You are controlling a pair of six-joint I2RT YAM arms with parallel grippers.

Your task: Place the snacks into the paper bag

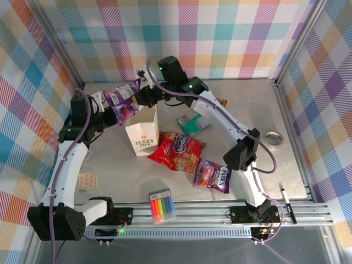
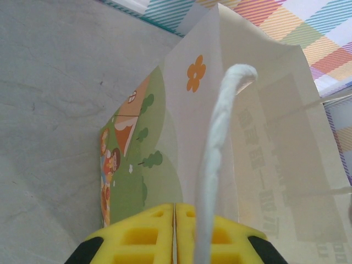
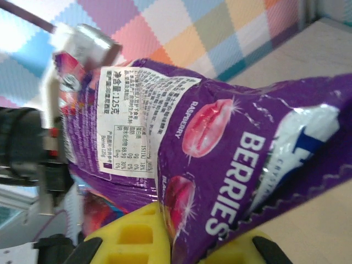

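The white paper bag (image 1: pixel 144 136) stands upright mid-table with its orange flower logo facing me. My left gripper (image 1: pixel 122 114) is at its top left edge; in the left wrist view the jaws (image 2: pixel 176 206) are shut in front of the bag's wall (image 2: pixel 258 137), and the twisted white handle (image 2: pixel 217 143) runs over one finger. My right gripper (image 1: pixel 140 94) is shut on a purple packet (image 1: pixel 122 97) held in the air beyond and left of the bag's mouth; the packet (image 3: pixel 220 137) reads "BERRIES". A large red packet (image 1: pixel 177 151), a second purple packet (image 1: pixel 213 175) and a teal-and-white packet (image 1: pixel 192 125) lie on the table to the right of the bag.
An orange packet (image 1: pixel 221 102) peeks out behind the right arm. A clear pack of coloured markers (image 1: pixel 162 206) lies at the near edge, a tape roll (image 1: pixel 273 139) and a black pen (image 1: pixel 287 202) at the right, and a beige pad (image 1: pixel 87 180) at the left.
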